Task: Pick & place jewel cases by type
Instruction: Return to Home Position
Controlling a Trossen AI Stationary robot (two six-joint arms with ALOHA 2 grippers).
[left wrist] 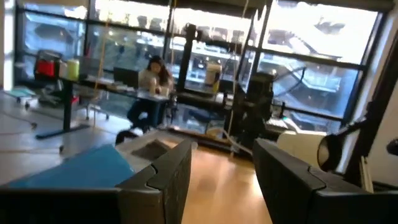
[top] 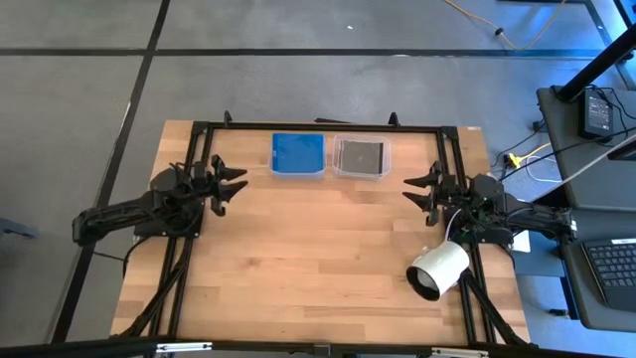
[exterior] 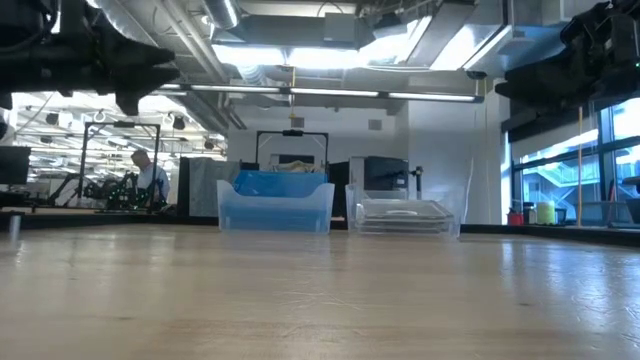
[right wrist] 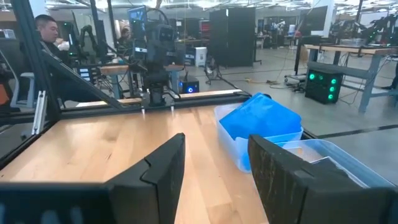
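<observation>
High view: blue jewel cases (top: 298,152) in the left tub (top: 298,177), black jewel cases (top: 360,153) in the right tub (top: 337,159), at the table's (top: 318,249) 12 o'clock; left gripper (top: 238,185) at 9, right gripper (top: 413,189) at 3. Low view: both hang above the wood. Wrist views: left fingers (left wrist: 165,180) and right fingers (right wrist: 158,168) part open (nothing held).

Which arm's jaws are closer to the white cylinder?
Right. The right arm holds its jaws a short way from the white cylinder; the left arm holds its far across the table.
</observation>
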